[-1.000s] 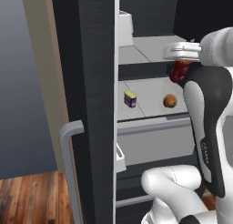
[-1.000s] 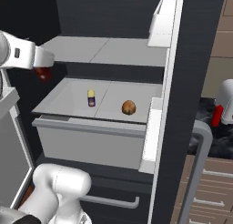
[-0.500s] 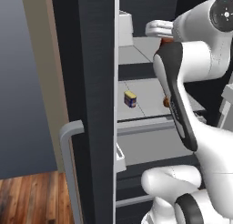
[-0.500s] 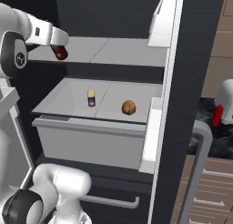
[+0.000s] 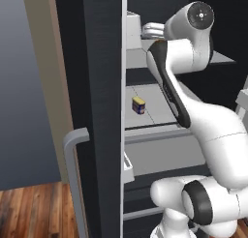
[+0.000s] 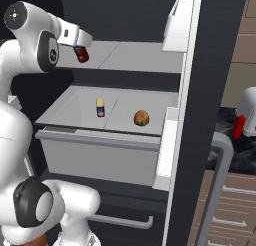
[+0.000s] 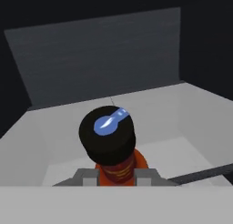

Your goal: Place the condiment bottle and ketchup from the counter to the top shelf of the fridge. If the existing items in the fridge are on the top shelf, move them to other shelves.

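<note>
You had the fridge [image 6: 200, 90] standing open so the arm could reach in, and the lower shelf, above its drawer [image 6: 100, 140], was holding a small jar [image 6: 100, 107] and a round brown item [image 6: 142, 118] well apart. The top shelf [image 6: 135, 57] lay bare ahead. Your tool [image 6: 80, 45] was pinched on the red bottle [image 6: 81, 53] with the black cap, carried just above that shelf's left end, not yet set down.
</note>
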### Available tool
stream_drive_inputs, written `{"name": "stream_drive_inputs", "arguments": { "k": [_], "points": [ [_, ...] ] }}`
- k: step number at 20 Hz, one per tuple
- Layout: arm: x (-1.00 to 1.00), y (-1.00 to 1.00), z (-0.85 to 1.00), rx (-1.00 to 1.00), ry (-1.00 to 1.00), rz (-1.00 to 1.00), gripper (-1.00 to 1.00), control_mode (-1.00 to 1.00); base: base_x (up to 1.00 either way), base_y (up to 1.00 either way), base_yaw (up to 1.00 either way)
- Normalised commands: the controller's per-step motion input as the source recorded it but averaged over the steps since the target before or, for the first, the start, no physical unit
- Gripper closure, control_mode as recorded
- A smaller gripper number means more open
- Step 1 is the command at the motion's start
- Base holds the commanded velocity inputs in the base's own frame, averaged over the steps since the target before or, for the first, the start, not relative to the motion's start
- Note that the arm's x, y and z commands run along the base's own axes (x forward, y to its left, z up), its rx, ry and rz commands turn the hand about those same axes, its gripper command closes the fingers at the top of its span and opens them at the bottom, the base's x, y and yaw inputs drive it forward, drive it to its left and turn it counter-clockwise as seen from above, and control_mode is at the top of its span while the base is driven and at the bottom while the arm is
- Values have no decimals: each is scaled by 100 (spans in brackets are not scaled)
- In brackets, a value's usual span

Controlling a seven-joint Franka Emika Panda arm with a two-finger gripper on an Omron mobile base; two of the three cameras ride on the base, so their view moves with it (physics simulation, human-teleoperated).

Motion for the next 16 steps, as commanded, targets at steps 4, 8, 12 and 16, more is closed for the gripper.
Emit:
{"name": "stream_drive_inputs", "arguments": {
  "k": [4, 8, 12, 16],
  "points": [
    [100, 0, -24, 0, 9, 0, 100, -100, 0, 0, 0],
    [92, -6, -36, 0, 12, 0, 100, -100, 0, 0, 0],
    [76, -12, -39, 0, 7, 0, 100, -100, 0, 0, 0],
    [73, -10, -25, 0, 0, 0, 100, -100, 0, 0, 0]
  ]
}}
